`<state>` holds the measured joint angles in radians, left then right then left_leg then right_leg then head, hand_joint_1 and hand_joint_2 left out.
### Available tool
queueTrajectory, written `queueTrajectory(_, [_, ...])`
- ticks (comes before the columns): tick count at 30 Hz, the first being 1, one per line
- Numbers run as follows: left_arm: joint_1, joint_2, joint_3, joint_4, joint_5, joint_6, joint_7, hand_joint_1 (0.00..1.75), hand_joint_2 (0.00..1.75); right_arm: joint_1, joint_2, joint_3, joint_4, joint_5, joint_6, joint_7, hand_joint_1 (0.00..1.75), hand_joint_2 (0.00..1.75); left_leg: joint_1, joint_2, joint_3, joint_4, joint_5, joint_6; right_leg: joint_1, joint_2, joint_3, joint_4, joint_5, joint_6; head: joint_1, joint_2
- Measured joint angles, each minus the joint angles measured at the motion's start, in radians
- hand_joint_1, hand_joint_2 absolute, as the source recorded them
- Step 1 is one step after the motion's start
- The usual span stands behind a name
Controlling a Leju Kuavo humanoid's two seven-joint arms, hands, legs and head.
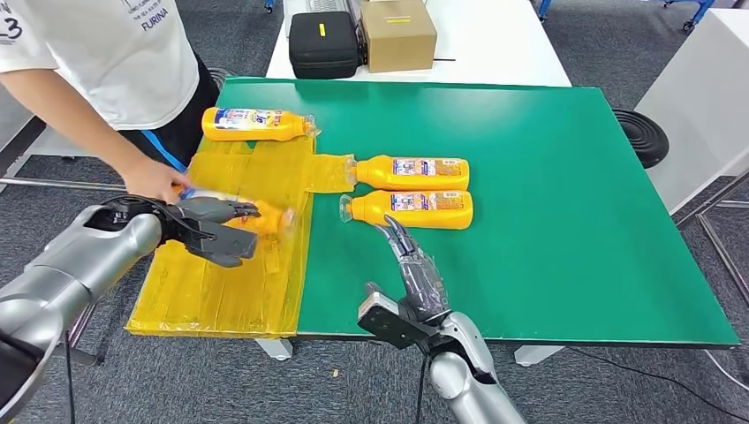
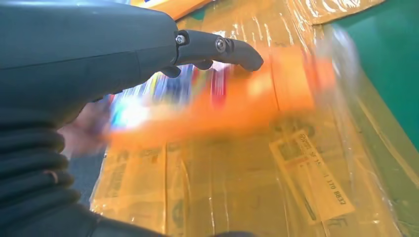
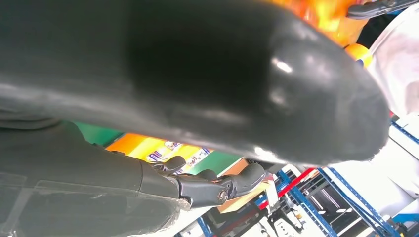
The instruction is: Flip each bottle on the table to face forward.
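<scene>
Crosswise, the nearest bottle (image 1: 412, 209) points its cap left; right hand (image 1: 408, 256) open, left hand's (image 1: 208, 228) grip unclear.

My desk (image 1: 565, 221) is topped in flat green. Over its left part lies a glossy yellow sheet (image 1: 221, 291) with pale printed labels showing through. On the green just right of that sheet lie two orange-yellow bottles (image 1: 415, 190), each with a blue, white and red label and a clear cap. A third like them (image 1: 256, 124) sits at the sheet's far edge. My left hand (image 1: 208, 230) is dark grey on a silver arm, my right-hand fingers (image 1: 402, 240) dark and shiny. Beyond the sheet stand a black case (image 1: 322, 44) and a brown box (image 1: 397, 34). The person's shirt (image 1: 106, 53) is white with dark print.
</scene>
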<state>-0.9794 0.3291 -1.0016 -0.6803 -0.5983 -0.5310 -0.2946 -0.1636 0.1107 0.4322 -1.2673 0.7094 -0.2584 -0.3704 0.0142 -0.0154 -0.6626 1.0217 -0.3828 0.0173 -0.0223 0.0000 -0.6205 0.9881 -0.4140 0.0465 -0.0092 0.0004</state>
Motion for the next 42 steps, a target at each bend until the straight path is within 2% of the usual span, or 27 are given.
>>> queueTrajectory(4, [-0.001, 0.044, -0.005, -0.078, 0.11, -0.001, 0.029, 0.0, 1.75, -0.001, -0.005, 0.0, -0.002, -0.012, 0.0, 0.002, 0.0, 0.0, 0.0, 0.0, -0.001, 0.0, 0.0, 0.0, 0.0, 0.0, -0.001, 0.0, 0.0, 0.0, 0.0, 0.0])
queueTrajectory(6, [0.005, 0.057, 0.006, -0.11, 0.18, 0.048, 0.033, 0.0, 1.75, 0.001, -0.01, -0.001, -0.007, -0.005, -0.006, 0.01, 0.0, 0.0, 0.0, 0.0, -0.001, 0.0, 0.0, 0.0, 0.0, 0.0, -0.001, 0.0, 0.0, 0.0, 0.0, 0.0])
queueTrajectory(8, [0.032, 0.063, 0.039, -0.132, 0.242, 0.151, 0.023, 0.0, 1.75, 0.006, -0.016, -0.004, -0.015, 0.017, -0.015, 0.021, 0.0, 0.0, 0.0, 0.0, -0.001, 0.0, 0.0, 0.0, 0.0, 0.0, -0.001, 0.0, 0.0, 0.0, 0.0, 0.0])
queueTrajectory(12, [0.183, 0.045, 0.176, -0.165, 0.285, 0.418, -0.036, 0.0, 1.75, 0.016, -0.034, -0.039, -0.032, 0.082, -0.024, 0.052, 0.0, 1.75, -0.002, 0.003, 0.0, 0.0, -0.001, -0.001, -0.002, 0.004, -0.002, 0.0, 0.0, 0.0, 0.0, 0.0])
queueTrajectory(15, [0.306, 0.003, 0.29, -0.196, 0.283, 0.505, -0.049, 0.0, 1.75, 0.0, -0.044, -0.09, -0.034, 0.129, -0.016, 0.073, 0.0, 1.75, -0.002, 0.004, -0.002, 0.0, -0.001, -0.001, -0.003, 0.004, -0.004, 0.0, 0.0, 0.0, 0.0, 0.0])
queueTrajectory(19, [0.435, -0.067, 0.45, -0.26, 0.275, 0.55, -0.047, 0.0, 1.75, -0.074, -0.062, -0.17, 0.004, 0.214, 0.017, 0.118, 0.0, 1.75, -0.003, 0.005, -0.003, 0.0, -0.001, 0.0, -0.003, 0.005, -0.005, 0.0, 0.001, 0.001, 0.0, 0.0])
queueTrajectory(22, [0.494, -0.108, 0.551, -0.294, 0.276, 0.554, -0.048, 0.0, 1.75, -0.162, -0.098, -0.223, 0.09, 0.255, 0.037, 0.137, 0.0, 1.75, -0.003, 0.006, -0.003, 0.0, 0.0, 0.001, -0.003, 0.006, -0.005, 0.0, 0.002, 0.002, 0.0, 0.0])
queueTrajectory(25, [0.521, -0.133, 0.622, -0.306, 0.278, 0.552, -0.049, 0.0, 1.75, -0.231, -0.129, -0.252, 0.176, 0.276, 0.044, 0.144, 0.0, 1.75, -0.003, 0.005, -0.004, 0.0, 0.0, 0.001, -0.003, 0.006, -0.005, 0.0, 0.002, 0.002, 0.0, 0.0])
queueTrajectory(32, [0.548, -0.168, 0.697, -0.316, 0.266, 0.543, -0.055, 0.0, 1.75, -0.352, -0.154, -0.259, 0.357, 0.335, 0.076, 0.168, 0.0, 1.75, -0.002, 0.006, -0.005, 0.0, 0.0, 0.001, -0.002, 0.006, -0.005, 0.0, 0.002, 0.002, 0.0, 0.0])
queueTrajectory(37, [0.555, -0.184, 0.716, -0.318, 0.247, 0.541, -0.049, 0.0, 1.75, -0.45, -0.153, -0.24, 0.502, 0.379, 0.096, 0.172, 0.0, 1.75, -0.002, 0.005, -0.005, 0.0, 0.0, 0.001, -0.002, 0.006, -0.006, 0.0, 0.002, 0.002, 0.0, 0.0])
queueTrajectory(42, [0.555, -0.195, 0.723, -0.317, 0.24, 0.541, -0.047, 0.0, 1.75, -0.504, -0.14, -0.211, 0.592, 0.401, 0.113, 0.174, 0.0, 1.75, -0.002, 0.005, -0.006, 0.0, 0.0, 0.001, -0.002, 0.005, -0.006, 0.0, 0.002, 0.002, 0.0, 0.0])
